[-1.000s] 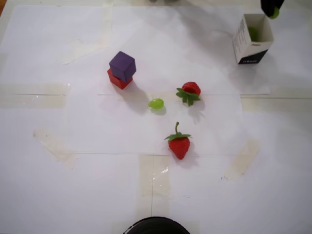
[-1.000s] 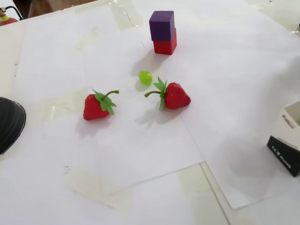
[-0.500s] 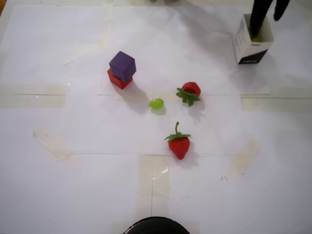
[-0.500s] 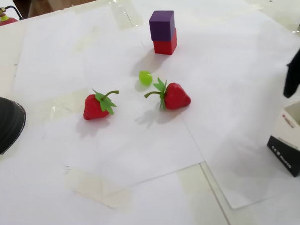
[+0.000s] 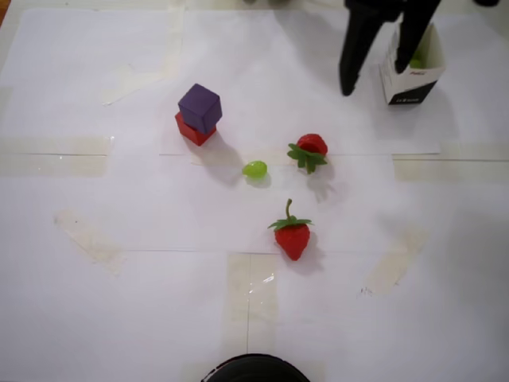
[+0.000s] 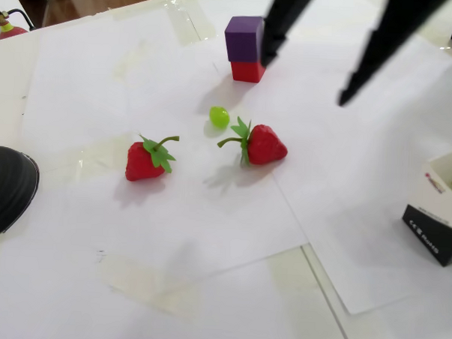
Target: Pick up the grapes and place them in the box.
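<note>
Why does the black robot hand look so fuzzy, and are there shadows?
In the fixed view the hand is smeared by motion, while the strawberries look sharp. In the overhead view soft grey shadows lie beside the cubes and loose grape, and the tape shines with glare.

Only print in sight is on the small white rectangular paper carton with a black band at its base (image 6: 436, 216): white lettering on the black band, too small and blurred to read in the fixed view. A tiny red mark sits on the white wall above the band, also unreadable. In the overhead view the same carton (image 5: 408, 80) shows faint white print on the band and small dark print on its side wall, not legible.
</note>
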Robot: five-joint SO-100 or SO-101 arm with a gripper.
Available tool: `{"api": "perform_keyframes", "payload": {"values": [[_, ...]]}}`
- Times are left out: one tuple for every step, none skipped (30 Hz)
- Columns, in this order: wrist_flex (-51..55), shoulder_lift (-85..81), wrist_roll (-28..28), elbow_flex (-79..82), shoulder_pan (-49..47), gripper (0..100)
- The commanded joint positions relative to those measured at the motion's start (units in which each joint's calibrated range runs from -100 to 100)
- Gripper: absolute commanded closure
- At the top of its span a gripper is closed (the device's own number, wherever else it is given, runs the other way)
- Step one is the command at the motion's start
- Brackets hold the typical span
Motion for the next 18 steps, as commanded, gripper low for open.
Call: {"api": "perform_keyframes", "payload": {"values": [[-4.2,4.6,2.7,-6.5,8.6,72],[-5.0,6.1,2.7,-6.5,9.7,72],[-6.0,7.7,2.7,-6.5,10.7,75],[-7.0,9.6,2.7,-6.5,11.6,77],[-7.5,11.5,2.5,-6.8,12.4,80],[-7.9,13.3,2.5,-7.2,13.0,80],[-7.9,15.1,2.5,-7.7,13.5,81],[-8.4,16.7,2.7,-8.0,14.0,81],[-9.0,17.8,2.9,-8.2,14.4,81],[-10.0,18.7,3.3,-8.2,14.7,81],[-11.0,19.5,3.5,-8.2,14.9,81],[-11.7,20.2,3.7,-8.2,15.1,81],[-12.5,20.9,3.9,-8.2,15.3,81],[-13.3,21.4,4.1,-8.2,15.4,81],[-13.6,21.9,4.1,-8.5,15.5,81],[-13.7,22.4,4.0,-8.6,15.5,81],[-13.9,22.7,4.0,-8.6,15.5,81],[-13.9,22.8,4.0,-8.6,15.6,81]]}}
